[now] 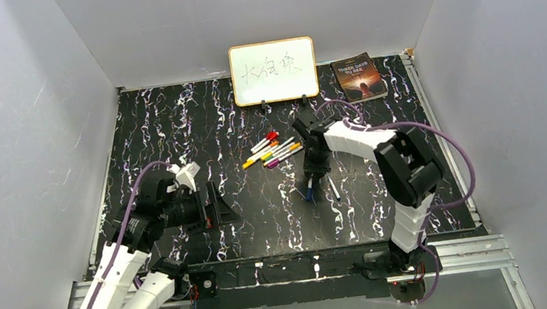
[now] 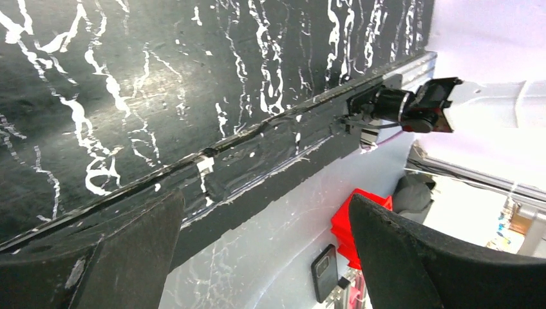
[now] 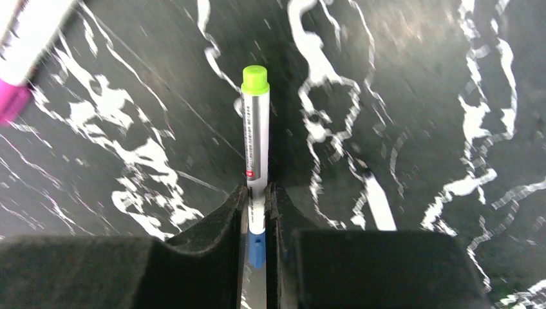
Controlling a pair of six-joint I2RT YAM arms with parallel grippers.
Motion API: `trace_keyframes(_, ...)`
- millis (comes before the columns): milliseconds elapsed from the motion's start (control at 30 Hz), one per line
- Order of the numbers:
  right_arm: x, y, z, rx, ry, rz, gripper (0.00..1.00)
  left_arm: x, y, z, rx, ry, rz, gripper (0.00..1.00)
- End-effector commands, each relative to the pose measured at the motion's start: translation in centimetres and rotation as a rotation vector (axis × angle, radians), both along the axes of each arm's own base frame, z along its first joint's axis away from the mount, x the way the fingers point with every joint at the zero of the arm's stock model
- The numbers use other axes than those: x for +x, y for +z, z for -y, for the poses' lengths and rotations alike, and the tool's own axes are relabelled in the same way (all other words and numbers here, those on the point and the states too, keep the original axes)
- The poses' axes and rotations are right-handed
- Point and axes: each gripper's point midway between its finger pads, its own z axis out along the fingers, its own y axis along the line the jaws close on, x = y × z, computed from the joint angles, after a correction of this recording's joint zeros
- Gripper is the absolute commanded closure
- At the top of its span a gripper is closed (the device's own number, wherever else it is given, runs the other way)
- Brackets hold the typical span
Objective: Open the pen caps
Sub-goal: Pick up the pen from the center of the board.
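My right gripper (image 3: 257, 193) is shut on a white-barrelled pen (image 3: 256, 141) lying on the black marbled table. The fingers pinch the barrel just ahead of its blue pen cap (image 3: 256, 248). The pen's far end is lime green (image 3: 255, 78). In the top view this gripper (image 1: 311, 186) points down at the table's middle, with the blue cap (image 1: 307, 194) under it. A cluster of several capped pens (image 1: 274, 150) lies a little to the left and farther back. My left gripper (image 1: 218, 204) is open and holds nothing, raised at the near left; its wrist view shows only the table's near edge between the fingers (image 2: 412, 257).
A bare white pen barrel (image 1: 333, 188) lies just right of my right gripper. A purple-capped pen (image 3: 11, 100) shows at the right wrist view's upper left. A small whiteboard (image 1: 273, 72) and a book (image 1: 358, 78) stand at the back edge. Grey walls enclose the table.
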Motion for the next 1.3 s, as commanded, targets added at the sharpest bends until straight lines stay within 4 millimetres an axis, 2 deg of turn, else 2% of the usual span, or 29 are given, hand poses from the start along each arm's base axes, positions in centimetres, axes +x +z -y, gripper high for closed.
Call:
trace_keyframes(0,-1.1,4.0,0.7,0.004,0.087,0.125,1.0,-0.6,0.4,2.0,-0.131,-0.06,-0.028,0.02)
trace_keyframes(233,-2.3,10.4,-1.3,0.158,0.189,0.278,1.0,-0.2,0.7,3.8,-0.266,-0.075,-0.045,0.02)
trace_keyframes(400,-3.9,14.6,-3.6,0.267,0.287,0.363,1.0,0.6,1.8,4.4,-0.324,-0.053,-0.027,0.02)
trace_keyframes(533,-5.9,16.1,-5.8,0.376,0.362,0.382,1.0,1.3,4.0,5.0,-0.374,-0.039,0.015,0.02)
trace_keyframes(633,-6.9,17.5,-7.3,0.48,0.387,0.396,1.0,1.6,4.6,5.5,-0.392,-0.04,0.034,0.02)
trace_keyframes(1000,-5.9,22.4,-9.6,0.6,0.382,0.463,1.0,2.3,4.4,9.8,-0.373,-0.113,0.077,0.02)
trace_keyframes(1267,-6.8,24.5,-11.5,0.74,0.391,0.447,1.0,2.7,3.9,12.9,-0.395,-0.122,0.12,0.02)
